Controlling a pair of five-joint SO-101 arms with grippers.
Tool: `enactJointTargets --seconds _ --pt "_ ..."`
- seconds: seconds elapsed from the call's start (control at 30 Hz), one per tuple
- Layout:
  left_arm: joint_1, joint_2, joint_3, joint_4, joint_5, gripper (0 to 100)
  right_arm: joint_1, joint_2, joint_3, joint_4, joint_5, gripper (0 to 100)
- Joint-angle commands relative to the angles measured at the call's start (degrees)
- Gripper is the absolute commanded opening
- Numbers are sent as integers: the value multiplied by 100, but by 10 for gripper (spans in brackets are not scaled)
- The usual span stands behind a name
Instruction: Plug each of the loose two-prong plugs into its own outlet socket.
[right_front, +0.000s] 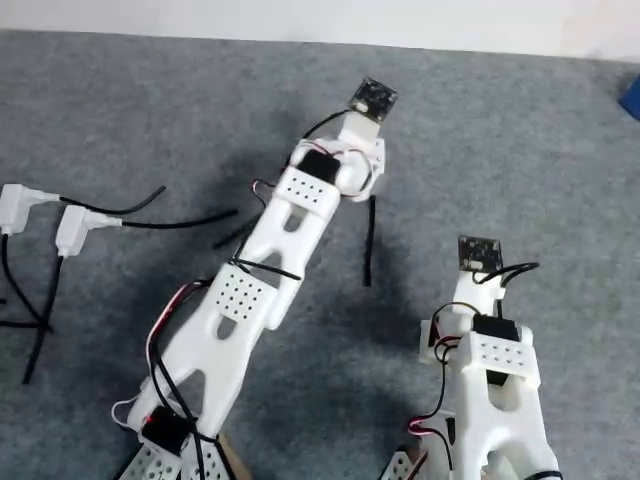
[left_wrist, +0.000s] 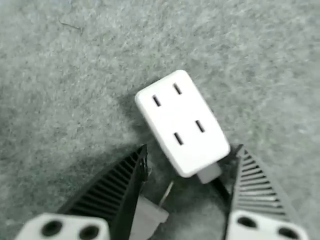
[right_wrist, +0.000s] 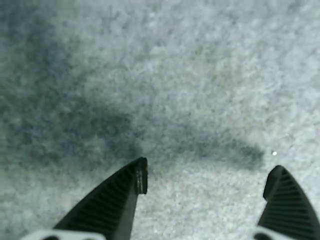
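Grey carpet (right_front: 520, 130) carries a white outlet block (left_wrist: 182, 127), its slots empty, between the left gripper's (left_wrist: 190, 150) spread, empty jaws. The right gripper (right_wrist: 209, 166) gapes over bare carpet. Two outlet blocks with plugs already in them lie well off to the left, so plugging in seems already begun. The next move calls for grasping the outlet block. The left wrist view gives the slot layout; the high view gives the plugs' place.

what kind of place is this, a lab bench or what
Probably a robot test bench: white arms over a grey felt-like mat, white plugs on black cords, and white outlet blocks.
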Motion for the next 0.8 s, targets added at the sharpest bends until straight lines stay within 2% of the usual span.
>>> enactJointTargets --seconds 0.0,0.07,0.27,0.43,0.6,0.63,0.77 --pt "127 -4 -75 -105 -343 123 -40 22 -22 -84 -9 357" --pt "127 -4 -75 -79 -580 8 -40 31 -22 -84 -9 357" --pt "277 -31 -110 325 -659 6 -40 31 -22 -92 -9 357" --pt "699 -611 -840 1978 -686 11 -40 31 84 -242 -9 357" --pt "1191 -1516 -1288 3877 -1626 11 -40 31 145 -277 -9 357" --pt "1253 -1675 -1244 4105 -1635 9 -40 40 145 -286 -9 357" --pt "1182 -2527 31 4088 -1653 11 48 40 145 -286 -9 357"
